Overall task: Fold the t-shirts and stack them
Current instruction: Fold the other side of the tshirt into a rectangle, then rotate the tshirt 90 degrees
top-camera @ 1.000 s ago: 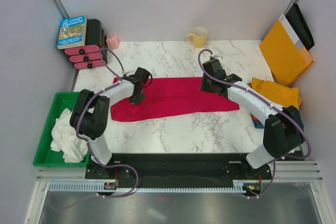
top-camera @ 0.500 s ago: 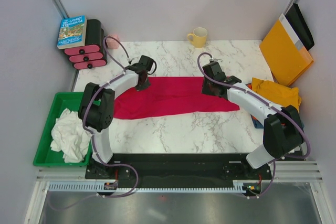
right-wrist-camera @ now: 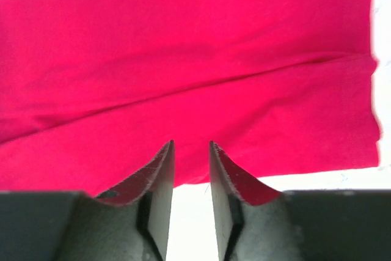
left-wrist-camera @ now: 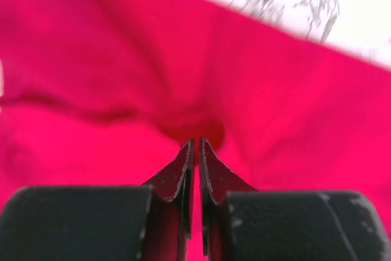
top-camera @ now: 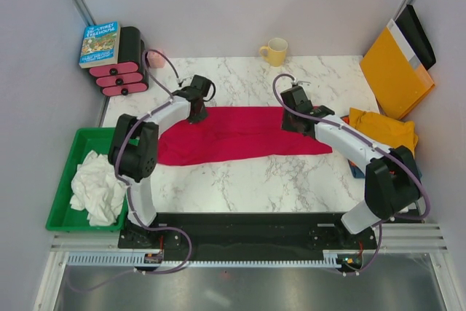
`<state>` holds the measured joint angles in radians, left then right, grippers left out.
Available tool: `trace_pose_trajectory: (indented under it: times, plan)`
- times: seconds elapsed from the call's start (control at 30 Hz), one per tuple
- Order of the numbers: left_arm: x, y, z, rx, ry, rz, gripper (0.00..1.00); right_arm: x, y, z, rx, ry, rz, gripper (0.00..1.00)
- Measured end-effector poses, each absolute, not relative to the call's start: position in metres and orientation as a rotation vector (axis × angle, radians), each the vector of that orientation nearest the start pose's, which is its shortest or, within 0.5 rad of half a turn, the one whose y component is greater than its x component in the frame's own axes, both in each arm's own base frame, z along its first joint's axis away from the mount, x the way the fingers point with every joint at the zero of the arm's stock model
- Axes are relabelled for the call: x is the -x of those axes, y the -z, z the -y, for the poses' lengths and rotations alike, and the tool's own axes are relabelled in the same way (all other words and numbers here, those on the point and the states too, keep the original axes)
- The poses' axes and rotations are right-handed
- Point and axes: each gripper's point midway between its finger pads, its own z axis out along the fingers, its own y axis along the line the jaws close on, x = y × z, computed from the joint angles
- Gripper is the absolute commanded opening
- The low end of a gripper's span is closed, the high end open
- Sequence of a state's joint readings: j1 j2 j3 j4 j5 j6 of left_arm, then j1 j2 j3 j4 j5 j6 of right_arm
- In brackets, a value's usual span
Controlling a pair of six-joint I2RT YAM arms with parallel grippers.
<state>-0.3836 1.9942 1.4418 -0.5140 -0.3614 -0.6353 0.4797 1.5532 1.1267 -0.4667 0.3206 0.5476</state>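
Across the middle of the table (top-camera: 306, 180): one crimson t-shirt (top-camera: 240, 136), laid flat as a long band with its long axis running left to right. An arm stands at each end of its far edge.

Left pincer (top-camera: 195, 113): at the far-left corner. Its wrist view shows the fingers all but closed, with a pucker of red cloth nipped at their tips. It is gripping the shirt.

Right pincer (top-camera: 293, 123): at the far-right corner. The fingers are parted over the shirt's edge and bare table shows between them, so it holds nothing.

Governing relation: the band lies on the base side of both pincers. Each arm is nearest its own end. By my reckoning, only the right corner lacks a grip.

Change: a second ago the left pincer stood nearer the bases, over a bulkier left end. It has since gone to the far edge. The right pincer has scarcely shifted.

Also present: a mustard-yellow t-shirt (top-camera: 382, 129) at the right, and a white t-shirt (top-camera: 95, 187) in the green bin (top-camera: 60, 209).
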Motion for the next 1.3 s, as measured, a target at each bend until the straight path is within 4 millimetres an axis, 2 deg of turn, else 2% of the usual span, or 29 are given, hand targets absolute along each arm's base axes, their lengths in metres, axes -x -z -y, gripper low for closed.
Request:
trace_pose_trajectory:
  times: [0.03,0.07,0.13,0.23,0.3,0.4,0.57,0.67,0.73,0.9,1.07,1.3]
  plan:
    - [-0.429,-0.052,0.131,0.438,-0.086,-2.491,0.11,-0.364,-0.115,-0.148,-0.217,-0.062,-2.392,0.21]
    - [-0.420,-0.063,0.127,0.441,-0.073,-2.475,0.11,-0.369,-0.117,-0.146,-0.224,-0.037,-2.389,0.16]
    - [-0.404,-0.088,0.121,0.447,-0.034,-2.435,0.11,-0.386,-0.117,-0.147,-0.242,-0.011,-2.380,0.00]
    - [-0.381,-0.123,0.116,0.455,0.044,-2.363,0.12,-0.428,-0.114,-0.150,-0.304,0.003,-2.354,0.00]
    - [-0.365,-0.133,0.115,0.455,0.090,-2.339,0.13,-0.455,-0.109,-0.147,-0.350,0.012,-2.339,0.00]
    - [-0.339,-0.128,0.114,0.443,0.122,-2.354,0.13,-0.496,-0.102,-0.136,-0.426,0.018,-2.314,0.02]
    - [-0.302,-0.083,0.114,0.428,0.114,-2.490,0.11,-0.556,-0.087,-0.121,-0.503,0.018,-2.274,0.01]
    - [-0.286,-0.059,0.112,0.430,0.083,-2.578,0.11,-0.580,-0.073,-0.120,-0.519,0.021,-2.268,0.01]
    - [-0.280,-0.049,0.111,0.437,0.061,-2.618,0.10,-0.584,-0.058,-0.119,-0.519,0.036,-2.290,0.02]
    - [-0.267,-0.029,0.107,0.471,-0.018,-2.722,0.10,-0.569,-0.028,-0.117,-0.516,0.076,-2.375,0.03]
    - [-0.261,-0.015,0.108,0.519,-0.072,-2.801,0.10,-0.548,-0.024,-0.113,-0.533,0.082,-2.396,0.04]
    - [-0.269,-0.013,0.109,0.553,-0.154,-2.866,0.10,-0.520,-0.022,-0.110,-0.556,0.054,-2.415,0.04]
